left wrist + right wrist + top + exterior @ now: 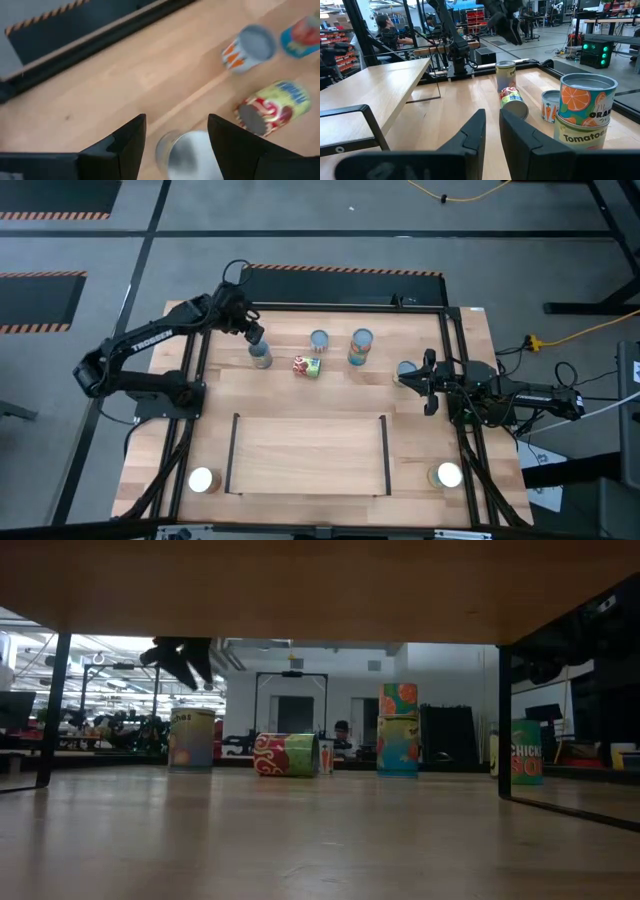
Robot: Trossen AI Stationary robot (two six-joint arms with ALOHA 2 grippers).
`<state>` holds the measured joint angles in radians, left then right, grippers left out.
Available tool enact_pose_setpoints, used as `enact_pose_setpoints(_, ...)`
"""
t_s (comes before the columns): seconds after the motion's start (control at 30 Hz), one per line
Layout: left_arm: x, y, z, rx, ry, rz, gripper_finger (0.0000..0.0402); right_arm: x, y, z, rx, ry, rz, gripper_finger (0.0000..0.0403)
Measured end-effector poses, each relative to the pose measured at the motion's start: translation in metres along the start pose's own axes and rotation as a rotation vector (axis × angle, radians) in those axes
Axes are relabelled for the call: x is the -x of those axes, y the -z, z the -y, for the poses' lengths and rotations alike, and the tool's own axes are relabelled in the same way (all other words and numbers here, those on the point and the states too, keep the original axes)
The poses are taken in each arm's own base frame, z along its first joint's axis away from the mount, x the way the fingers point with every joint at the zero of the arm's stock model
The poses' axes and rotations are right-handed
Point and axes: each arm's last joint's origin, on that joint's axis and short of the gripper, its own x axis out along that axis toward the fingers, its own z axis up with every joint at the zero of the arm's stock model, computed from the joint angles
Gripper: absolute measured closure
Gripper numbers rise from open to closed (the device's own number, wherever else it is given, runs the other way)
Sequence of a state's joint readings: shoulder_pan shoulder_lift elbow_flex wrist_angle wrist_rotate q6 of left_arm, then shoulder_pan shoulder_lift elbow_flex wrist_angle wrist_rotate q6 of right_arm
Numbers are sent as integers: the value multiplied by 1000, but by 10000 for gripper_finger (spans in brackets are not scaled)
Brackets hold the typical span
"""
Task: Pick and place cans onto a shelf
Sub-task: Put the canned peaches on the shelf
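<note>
Cans stand on the light wooden table (pixel 300 405): from above, a blue-labelled tin (pixel 261 355) sits under the left gripper (pixel 253 336), with a red-and-green can (pixel 306 367) lying beside it. Left wrist view: fingers (pixel 125 145) half open above the tin's silver top (pixel 192 155). Right wrist view: the right gripper (pixel 492 132) is nearly closed, holding nothing, near stacked tins (pixel 582 112).

"tomatoes", perhaps, on lower can (pixel 580 137)
</note>
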<state>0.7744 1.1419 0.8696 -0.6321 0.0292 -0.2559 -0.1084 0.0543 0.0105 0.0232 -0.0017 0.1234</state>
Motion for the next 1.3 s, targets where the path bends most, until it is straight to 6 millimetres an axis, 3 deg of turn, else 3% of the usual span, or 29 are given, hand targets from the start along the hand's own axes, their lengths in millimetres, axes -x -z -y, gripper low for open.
enact_pose_setpoints(1.03, -39, 18, -4, -25, -6, -340, 203, 0, 0, 0, -3, 0, 1, 342)
enact_pose_setpoints(1.3, -41, 19, -2, -37, 3, -349, 238, 0, 0, 0, -3, 0, 0, 342)
